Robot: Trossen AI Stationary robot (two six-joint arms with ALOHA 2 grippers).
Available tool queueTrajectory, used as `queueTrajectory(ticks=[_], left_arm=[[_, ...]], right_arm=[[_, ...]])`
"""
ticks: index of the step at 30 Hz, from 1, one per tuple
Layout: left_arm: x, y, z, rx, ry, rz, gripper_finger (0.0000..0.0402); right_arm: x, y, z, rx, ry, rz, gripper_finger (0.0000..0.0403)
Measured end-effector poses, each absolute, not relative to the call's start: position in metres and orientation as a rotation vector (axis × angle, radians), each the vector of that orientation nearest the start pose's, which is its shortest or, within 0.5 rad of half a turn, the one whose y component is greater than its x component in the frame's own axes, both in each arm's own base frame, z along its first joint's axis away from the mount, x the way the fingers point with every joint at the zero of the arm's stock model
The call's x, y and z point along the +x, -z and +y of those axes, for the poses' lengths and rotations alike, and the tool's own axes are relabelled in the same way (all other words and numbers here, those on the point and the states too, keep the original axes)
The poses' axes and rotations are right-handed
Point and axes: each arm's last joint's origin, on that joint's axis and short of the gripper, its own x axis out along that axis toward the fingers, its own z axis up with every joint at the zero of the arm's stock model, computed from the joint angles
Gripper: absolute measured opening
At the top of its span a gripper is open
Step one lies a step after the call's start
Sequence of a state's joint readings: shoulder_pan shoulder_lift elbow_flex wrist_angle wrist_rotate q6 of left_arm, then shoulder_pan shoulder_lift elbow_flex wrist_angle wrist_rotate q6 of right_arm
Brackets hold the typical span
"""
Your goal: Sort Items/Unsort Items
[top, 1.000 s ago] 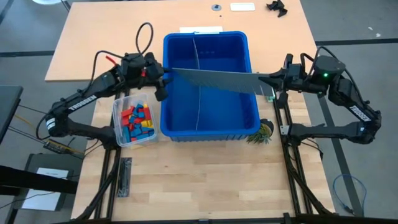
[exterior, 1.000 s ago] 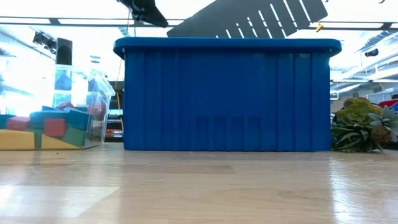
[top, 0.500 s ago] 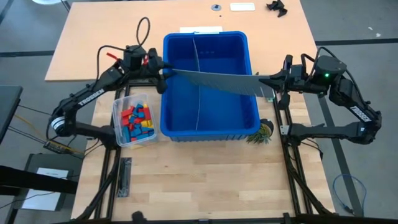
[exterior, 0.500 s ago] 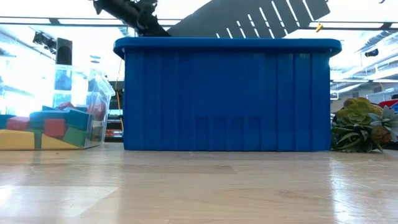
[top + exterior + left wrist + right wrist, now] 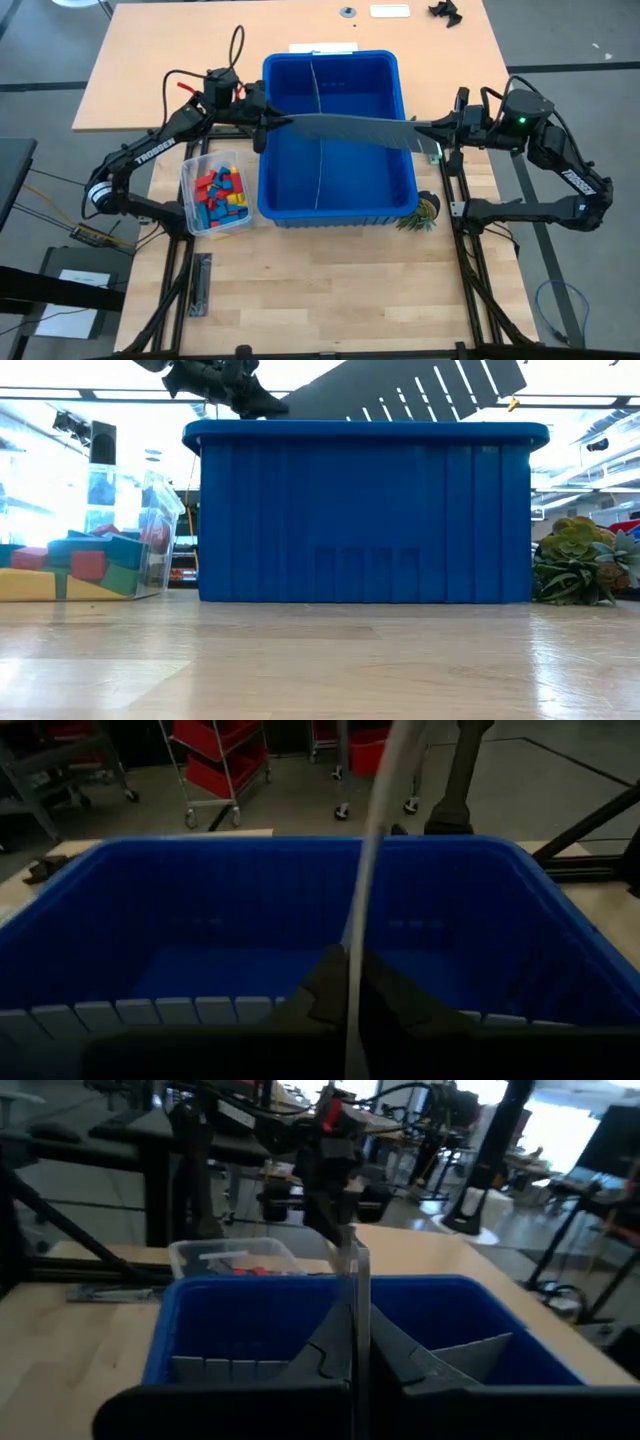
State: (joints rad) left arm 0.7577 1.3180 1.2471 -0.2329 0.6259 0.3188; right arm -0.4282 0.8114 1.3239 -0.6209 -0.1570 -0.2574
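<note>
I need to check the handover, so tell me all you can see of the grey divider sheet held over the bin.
The grey divider sheet is thin, flat and stiff-looking, with slots cut along one edge. It stands on edge above the blue bin, spanning it crosswise, clear of the rim. The left gripper and right gripper are each shut on one end.

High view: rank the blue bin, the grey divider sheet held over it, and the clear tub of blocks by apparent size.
1. Blue bin
2. Grey divider sheet, raised nearer the camera, so slightly flattered
3. Clear tub of blocks

Blue bin (image 5: 338, 200), grey slotted divider (image 5: 345, 129), red, yellow, blue blocks (image 5: 220, 192)
</note>
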Motion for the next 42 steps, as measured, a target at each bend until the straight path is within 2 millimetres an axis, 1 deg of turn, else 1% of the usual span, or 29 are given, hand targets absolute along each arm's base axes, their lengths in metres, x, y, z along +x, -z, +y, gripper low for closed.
queueTrajectory(ticks=[4,8,12,15,18,21,23,26,29,34,38,42], left_arm=[[0.220,-0.386,0.184,0.058,-0.108,0.259,0.0015],[0.216,-0.403,0.177,0.032,-0.178,0.332,0.0015],[0.212,-0.419,0.173,0.043,-0.277,0.379,0.0014],[0.209,-0.428,0.171,0.051,-0.293,0.372,0.0014],[0.206,-0.435,0.168,0.043,-0.286,0.378,0.0014],[0.205,-0.436,0.166,0.037,-0.274,0.385,0.0014],[0.204,-0.434,0.165,0.022,-0.258,0.405,0.0014],[0.204,-0.432,0.164,0.011,-0.247,0.429,0.0015],[0.202,-0.431,0.164,0.040,-0.263,0.450,0.0015],[0.200,-0.429,0.166,0.090,-0.348,0.501,0.0015],[0.199,-0.428,0.166,0.085,-0.359,0.518,0.0015],[0.196,-0.428,0.163,0.073,-0.359,0.534,0.0015]], right_arm=[[0.111,-0.455,-0.048,-0.228,0.330,0.171,0.0000],[0.123,-0.444,-0.056,-0.215,0.388,0.292,0.0001],[0.138,-0.434,-0.067,-0.244,0.497,0.408,0.0001],[0.143,-0.430,-0.076,-0.292,0.586,0.477,0.0001],[0.147,-0.423,-0.084,-0.286,0.608,0.549,0.0001],[0.146,-0.418,-0.088,-0.274,0.612,0.601,0.0001],[0.142,-0.418,-0.085,-0.267,0.587,0.604,0.0001],[0.134,-0.423,-0.078,-0.262,0.531,0.544,0.0001],[0.131,-0.430,-0.075,-0.265,0.492,0.460,0.0001],[0.137,-0.428,-0.079,-0.240,0.430,0.449,0.0001],[0.144,-0.425,-0.083,-0.220,0.420,0.472,0.0002],[0.146,-0.424,-0.085,-0.230,0.428,0.476,0.0002]])
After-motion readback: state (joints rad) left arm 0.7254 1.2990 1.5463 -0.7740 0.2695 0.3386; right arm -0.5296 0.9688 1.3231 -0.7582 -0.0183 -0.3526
